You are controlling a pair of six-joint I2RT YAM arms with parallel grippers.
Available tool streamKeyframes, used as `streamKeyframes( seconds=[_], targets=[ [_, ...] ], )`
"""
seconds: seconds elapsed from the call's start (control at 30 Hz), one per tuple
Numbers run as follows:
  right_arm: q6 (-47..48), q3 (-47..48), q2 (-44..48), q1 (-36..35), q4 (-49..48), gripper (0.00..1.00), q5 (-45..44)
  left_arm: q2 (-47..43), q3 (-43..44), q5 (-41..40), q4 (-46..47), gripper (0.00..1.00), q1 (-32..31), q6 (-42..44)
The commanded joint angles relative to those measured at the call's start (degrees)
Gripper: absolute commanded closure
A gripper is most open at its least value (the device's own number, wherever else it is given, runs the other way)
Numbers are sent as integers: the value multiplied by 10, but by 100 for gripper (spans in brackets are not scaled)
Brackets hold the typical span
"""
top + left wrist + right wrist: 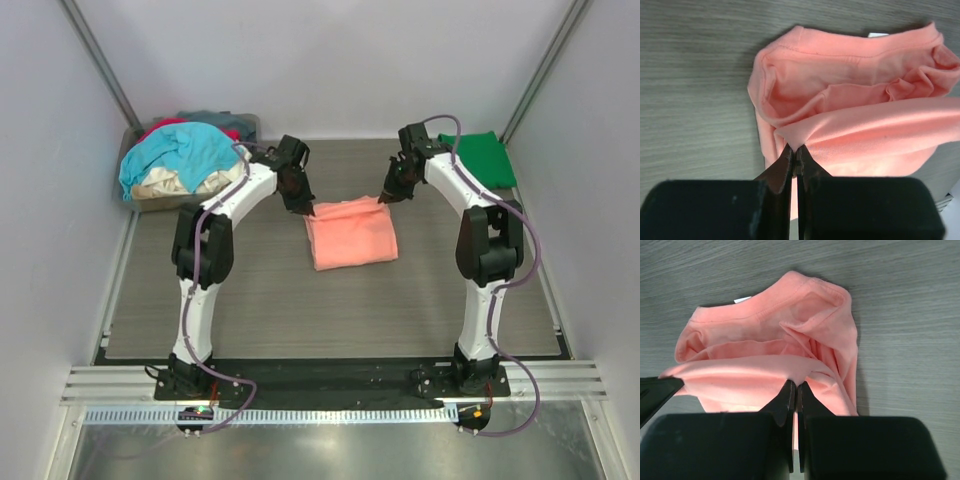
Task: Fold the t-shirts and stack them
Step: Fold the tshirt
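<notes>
Presently: pink shirt [352, 238], frame centre.
Left gripper [796, 152], right gripper [796, 388] clamped on its upper corners; green shirt [480, 157] upper right.

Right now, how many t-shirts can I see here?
6: salmon-pink t-shirt mid-table; dark green t-shirt far right; turquoise, cream, red and grey-blue t-shirts heaped in the grey tub, where more may be hidden.

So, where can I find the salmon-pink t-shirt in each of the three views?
Top external: salmon-pink t-shirt at the middle of the table.
Left wrist: fills the upper right, pinched by the left gripper.
Right wrist: centre-left, pinched by the right gripper.
Shared landmark: white neck label, wrist views only.
</notes>
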State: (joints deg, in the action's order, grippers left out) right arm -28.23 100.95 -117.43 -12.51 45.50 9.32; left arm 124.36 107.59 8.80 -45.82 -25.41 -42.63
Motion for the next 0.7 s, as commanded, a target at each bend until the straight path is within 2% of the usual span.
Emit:
streamKeyframes(
  seconds=[0.0, 0.03, 0.07, 0.1, 0.13, 0.17, 0.23, 0.3, 0.37, 0.4, 0.47, 0.5, 0.53, 0.63, 0.67],
  targets=[
    [13, 35, -15, 13, -37, 95, 3, 28, 31, -30, -52, 97, 21, 37],
    [16, 37, -18, 13, -41, 77, 8, 34, 37, -31, -56, 91, 27, 39],
    [18, 39, -20, 14, -48, 64, 24, 40, 62, -33, -62, 88, 32, 40],
    [18, 43, -21, 13, -65, 31, 27, 50, 77, -34, -75, 83, 37, 40],
    [11, 50, -24, 14, -67, 23, 22, 55, 100, -33, -83, 61, 47, 42],
    [9, 57, -24, 14, -66, 20, 13, 61, 124, -33, -94, 53, 53, 49],
    [4, 72, -6, 16, -65, 18, 10, 80, 221, -45, -141, 42, 65, 60],
    [7, 58, 18, 15, -66, 18, 0, 85, 303, -63, -187, 40, 67, 76],
    [16, 26, 75, 14, -80, 18, 0, 56, 303, -80, -201, 39, 63, 80],
    [17, -21, 101, 13, -96, 18, 1, 36, 282, -84, -187, 39, 60, 80],
    [14, -81, 174, 11, -119, 18, 11, -42, 173, -84, -160, 41, 44, 76],
    [8, -147, 197, 9, -145, 20, 37, -73, 84, -84, -123, 42, 25, 68],
    [4, -181, 219, 7, -160, 23, 53, -121, 42, -81, -104, 44, 14, 62],
    [-9, -302, 296, 4, -209, 32, 110, -181, -97, -34, -24, 46, -38, 38],
    [-10, -352, 321, 3, -229, 39, 122, -206, -126, -21, 12, 47, -51, 30]
  ],
)
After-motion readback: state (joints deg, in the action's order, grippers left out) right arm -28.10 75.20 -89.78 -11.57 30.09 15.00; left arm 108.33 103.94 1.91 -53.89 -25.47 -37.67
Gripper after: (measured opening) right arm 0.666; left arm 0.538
